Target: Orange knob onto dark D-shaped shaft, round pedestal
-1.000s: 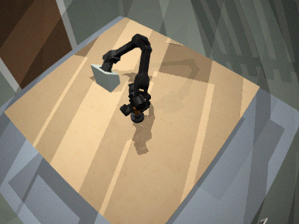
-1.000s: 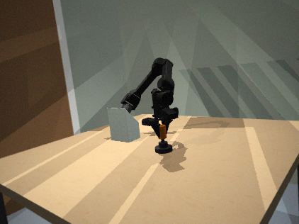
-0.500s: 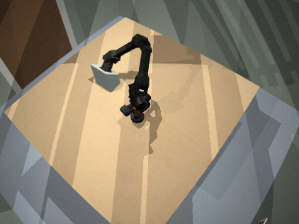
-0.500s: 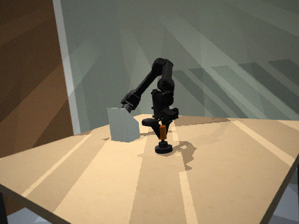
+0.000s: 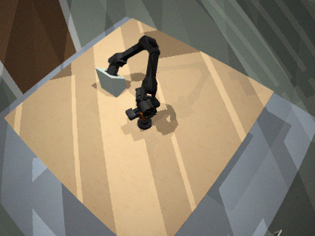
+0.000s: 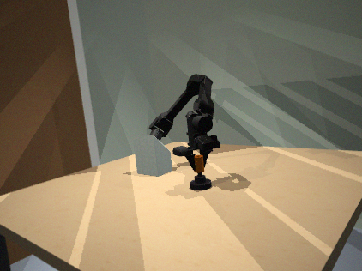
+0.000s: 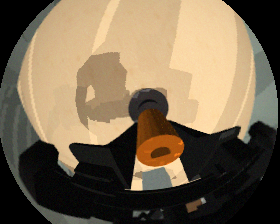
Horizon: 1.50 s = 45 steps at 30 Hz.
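Observation:
The orange knob point(image 5: 142, 116) point(image 6: 199, 163) point(image 7: 156, 130) is upright between the fingers of my gripper point(image 5: 143, 118) point(image 6: 199, 169) point(image 7: 152, 124), which is shut on it. Its upper end, with a dark half-round opening, faces the wrist camera. The dark round pedestal point(image 5: 144, 125) point(image 6: 201, 185) point(image 7: 135, 108) stands right below. In the exterior view the knob's lower end is just above the pedestal's raised middle, roughly in line with it. The shaft is hidden, and I cannot tell whether its tip is inside the knob.
The arm's pale grey base block point(image 5: 112, 85) point(image 6: 151, 158) stands on the wooden table point(image 5: 131, 170) point(image 6: 171, 230) behind and to the left of the pedestal in the top and exterior views. Shadows of the arm fall beside the pedestal.

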Each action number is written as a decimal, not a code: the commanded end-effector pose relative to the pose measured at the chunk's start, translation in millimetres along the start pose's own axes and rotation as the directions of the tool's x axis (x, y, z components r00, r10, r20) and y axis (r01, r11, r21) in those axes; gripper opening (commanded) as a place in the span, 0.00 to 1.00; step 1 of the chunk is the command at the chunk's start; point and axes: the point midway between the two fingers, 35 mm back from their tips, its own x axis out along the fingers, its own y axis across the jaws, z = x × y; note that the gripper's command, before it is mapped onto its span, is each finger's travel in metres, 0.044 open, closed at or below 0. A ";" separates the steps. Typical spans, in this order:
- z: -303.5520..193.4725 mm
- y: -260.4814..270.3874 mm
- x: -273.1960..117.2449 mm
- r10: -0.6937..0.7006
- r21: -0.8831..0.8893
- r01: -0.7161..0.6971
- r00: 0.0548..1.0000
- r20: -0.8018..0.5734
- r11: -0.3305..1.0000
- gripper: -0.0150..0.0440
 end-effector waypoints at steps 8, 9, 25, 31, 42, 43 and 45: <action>3.6 -1.6 -2.1 -0.002 0.031 0.002 1.000 0.009 1.000 0.25; 3.4 -1.9 -1.6 -0.002 0.031 0.002 1.000 0.009 1.000 0.25; 0.9 -2.4 3.1 -0.002 0.031 0.002 1.000 0.009 1.000 0.25; 0.8 -0.3 -2.2 -0.002 0.031 0.002 1.000 0.009 1.000 0.25; 3.1 1.4 -3.6 -0.002 0.238 0.000 1.000 0.009 0.971 0.25; 3.7 1.4 -3.4 -0.002 0.238 0.000 1.000 0.009 0.971 0.25; 4.9 1.1 -2.9 -0.002 0.238 0.000 1.000 0.009 0.971 0.25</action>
